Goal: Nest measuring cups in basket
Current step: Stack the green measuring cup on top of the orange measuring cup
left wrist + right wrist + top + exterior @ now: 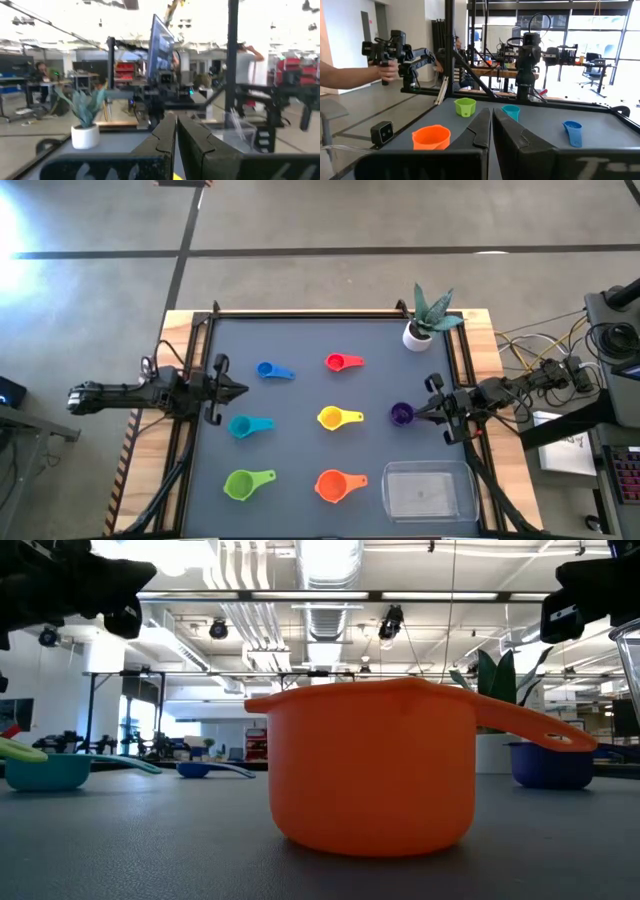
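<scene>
Several measuring cups stand upright on the dark mat: blue (275,371), red (344,362), teal (250,426), yellow (338,418), purple (402,414), green (247,484) and orange (338,485). The clear basket (428,490) rests near the front right corner with nothing in it. At the mat's left edge my left gripper (240,389) is shut, held above the mat and touching nothing. My right gripper (417,412) is shut at the right edge, its tips above and just right of the purple cup. The right wrist view hides that cup under the shut fingers (491,125).
A small white pot with a plant (420,330) stands at the far right corner. A black frame rail (330,313) borders the mat. Beyond the table, a person's hand (385,70) holds a black device. The orange cup (375,770) fills the low view's middle.
</scene>
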### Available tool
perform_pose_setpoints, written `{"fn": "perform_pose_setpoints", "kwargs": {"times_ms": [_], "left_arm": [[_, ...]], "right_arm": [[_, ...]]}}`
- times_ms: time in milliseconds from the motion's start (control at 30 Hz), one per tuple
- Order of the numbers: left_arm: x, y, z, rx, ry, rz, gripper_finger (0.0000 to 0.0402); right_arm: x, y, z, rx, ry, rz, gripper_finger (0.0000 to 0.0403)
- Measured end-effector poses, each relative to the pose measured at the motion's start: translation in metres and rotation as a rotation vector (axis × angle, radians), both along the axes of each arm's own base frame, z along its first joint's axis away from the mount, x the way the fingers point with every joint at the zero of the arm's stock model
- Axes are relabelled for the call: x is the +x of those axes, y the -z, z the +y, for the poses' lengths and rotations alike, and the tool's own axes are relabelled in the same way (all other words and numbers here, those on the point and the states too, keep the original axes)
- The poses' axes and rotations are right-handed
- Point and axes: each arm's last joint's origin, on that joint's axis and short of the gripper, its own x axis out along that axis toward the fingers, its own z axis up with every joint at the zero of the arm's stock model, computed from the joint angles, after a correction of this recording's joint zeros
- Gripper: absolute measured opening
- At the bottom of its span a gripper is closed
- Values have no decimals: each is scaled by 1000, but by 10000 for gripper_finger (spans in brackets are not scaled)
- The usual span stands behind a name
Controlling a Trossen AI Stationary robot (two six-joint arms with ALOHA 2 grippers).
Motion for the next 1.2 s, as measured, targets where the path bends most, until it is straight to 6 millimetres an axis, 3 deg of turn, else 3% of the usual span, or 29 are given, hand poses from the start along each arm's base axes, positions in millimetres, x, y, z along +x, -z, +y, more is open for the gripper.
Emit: {"fn": "perform_pose_setpoints", "kwargs": {"times_ms": [100,300,500,667,933,1200], "left_arm": [[0,-17,1,-16,-34,33,0],[9,-55,4,-20,-112,267,0],[35,-88,4,-10,-110,470,22],[58,-103,4,-2,-104,672,62],[84,-109,1,-55,-100,965,124],[97,-83,-24,-99,-36,1138,130]], "right_arm": [[0,0,0,0,0,0,9],[0,0,0,0,0,0,9],[0,0,0,0,0,0,9],[0,0,0,0,0,0,9],[0,0,0,0,0,0,9],[0,0,0,0,0,0,9]]}}
